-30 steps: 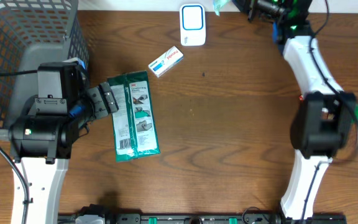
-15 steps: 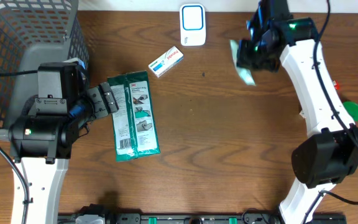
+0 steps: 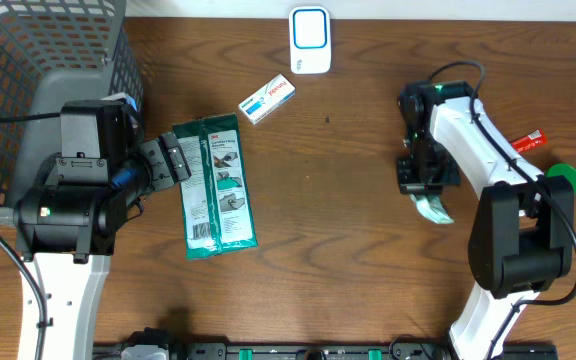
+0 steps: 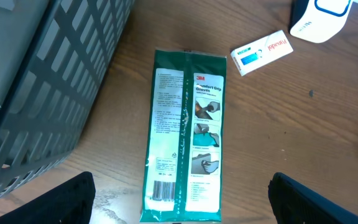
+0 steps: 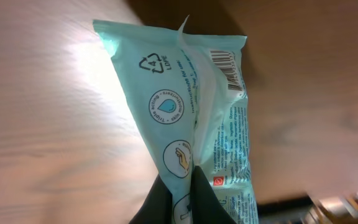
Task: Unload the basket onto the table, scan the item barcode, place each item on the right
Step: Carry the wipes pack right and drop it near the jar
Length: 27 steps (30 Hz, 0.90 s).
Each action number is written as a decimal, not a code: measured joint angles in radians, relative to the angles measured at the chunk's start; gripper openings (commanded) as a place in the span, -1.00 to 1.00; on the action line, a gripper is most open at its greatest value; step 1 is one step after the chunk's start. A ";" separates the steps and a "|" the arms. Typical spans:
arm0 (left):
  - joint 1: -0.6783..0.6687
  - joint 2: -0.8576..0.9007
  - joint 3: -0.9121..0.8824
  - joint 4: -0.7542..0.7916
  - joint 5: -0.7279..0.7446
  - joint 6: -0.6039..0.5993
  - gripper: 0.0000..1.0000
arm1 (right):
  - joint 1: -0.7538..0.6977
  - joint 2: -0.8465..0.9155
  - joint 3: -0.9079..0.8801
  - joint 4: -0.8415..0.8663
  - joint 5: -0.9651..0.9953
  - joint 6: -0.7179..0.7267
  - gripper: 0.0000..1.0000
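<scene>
Pale green packet point(image 5: 194, 118), barcode near one end, held well apart from white scanner point(image 3: 310, 40).

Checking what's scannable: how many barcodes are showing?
2: one on the 3M glove pack, one on the pale packet in the right claw. The small box may hide another.

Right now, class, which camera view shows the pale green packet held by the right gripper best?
The right wrist view: the pale green packet fills the frame, barcode and recycling mark clear. Overhead shows only a small part of it below the right gripper. The left wrist view misses it.
</scene>
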 measured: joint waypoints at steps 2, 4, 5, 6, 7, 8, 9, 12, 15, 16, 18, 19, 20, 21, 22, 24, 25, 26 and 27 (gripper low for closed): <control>0.000 0.000 0.000 0.000 0.000 0.000 0.79 | -0.013 0.000 -0.024 -0.029 0.040 0.005 -0.97; 0.000 0.000 0.000 0.000 0.000 0.000 0.79 | -0.026 0.000 -0.052 -0.048 0.094 0.008 -0.97; 0.000 0.000 0.000 0.000 0.000 0.000 0.80 | -0.029 0.000 -0.064 -0.048 0.124 0.010 -0.97; 0.000 0.000 0.000 0.000 0.000 0.000 0.81 | -0.028 0.000 -0.069 -0.049 0.140 0.010 -0.97; 0.000 0.000 0.000 0.000 0.000 0.000 0.79 | -0.028 0.000 -0.083 -0.053 0.181 0.010 -0.97; 0.000 0.000 0.000 0.000 0.000 0.000 0.79 | -0.028 0.000 -0.089 -0.054 0.196 0.010 -0.97; 0.000 0.000 0.000 0.000 0.000 0.000 0.79 | -0.028 0.000 -0.100 -0.063 0.232 0.011 -0.97; 0.000 0.000 0.000 0.000 0.000 0.000 0.79 | -0.034 0.000 -0.118 -0.065 0.280 0.010 -0.97; 0.000 0.000 0.000 0.000 0.000 0.000 0.79 | -0.053 0.000 -0.122 -0.059 0.309 0.010 -0.69; 0.000 0.000 0.000 0.000 0.000 0.000 0.79 | -0.069 0.000 -0.122 -0.046 0.323 0.013 -0.63; 0.000 0.000 0.000 0.000 0.000 0.000 0.79 | -0.092 0.000 -0.122 -0.033 0.331 0.016 -0.57; 0.000 0.000 0.000 0.000 0.000 0.000 0.79 | -0.103 0.000 -0.122 -0.027 0.336 0.019 -0.56; 0.000 0.000 0.000 0.000 0.000 0.000 0.79 | -0.111 0.000 -0.122 -0.022 0.338 0.018 -0.56; 0.000 0.000 0.000 0.000 0.000 0.000 0.79 | -0.119 0.000 -0.122 -0.012 0.340 0.019 -0.55; 0.000 0.000 0.000 0.000 0.000 0.000 0.80 | -0.125 0.000 -0.122 -0.003 0.343 0.020 -0.55; 0.000 0.000 0.000 0.000 0.000 0.000 0.79 | -0.146 0.000 -0.123 0.030 0.344 0.021 -0.55; 0.000 0.000 0.000 0.000 0.000 0.000 0.79 | -0.163 0.000 -0.123 0.071 0.346 0.021 -0.49; 0.000 0.000 0.000 0.000 0.000 0.000 0.79 | -0.172 0.000 -0.123 0.091 0.348 0.021 -0.42; 0.000 0.000 0.000 0.000 0.000 0.000 0.79 | -0.180 0.000 -0.124 0.107 0.348 0.022 -0.33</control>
